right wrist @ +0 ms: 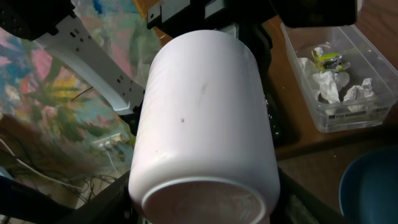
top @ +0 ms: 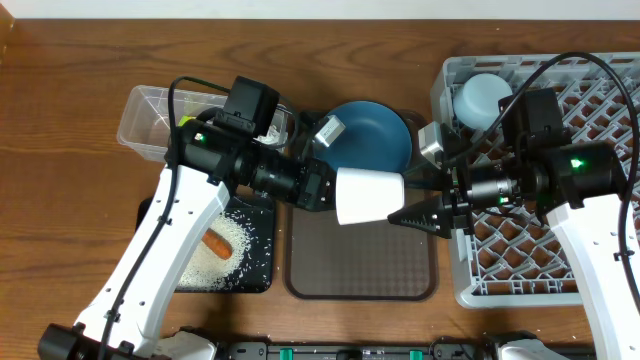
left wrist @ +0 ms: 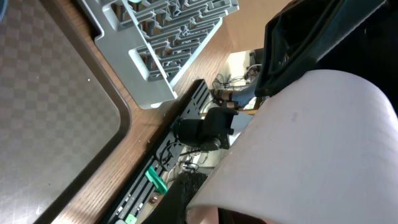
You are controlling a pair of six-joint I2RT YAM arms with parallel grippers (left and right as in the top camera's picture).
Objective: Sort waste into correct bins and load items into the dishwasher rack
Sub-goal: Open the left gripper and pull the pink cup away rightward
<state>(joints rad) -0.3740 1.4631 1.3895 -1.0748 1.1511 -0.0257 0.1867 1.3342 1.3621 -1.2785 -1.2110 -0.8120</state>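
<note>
Cup (top: 370,196) of pale pink hangs sideways above the brown tray (top: 360,275), the left claw (top: 335,192) clenched on its mouth end. The right claw (top: 405,215) straddles its base (whether it presses, I cannot tell).

Overhead looks straight down on the bench (top: 60,150); both wrist cameras crowd the pale cup (top: 370,195) from opposite sides.

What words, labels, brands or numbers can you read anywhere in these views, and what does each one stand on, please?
No text reads clearly in any view.
Label on the clear tub: too small to read.
Print on the yellow-green wrapper: blurred, unreadable.
Cup: plain, no marking seen.
</note>
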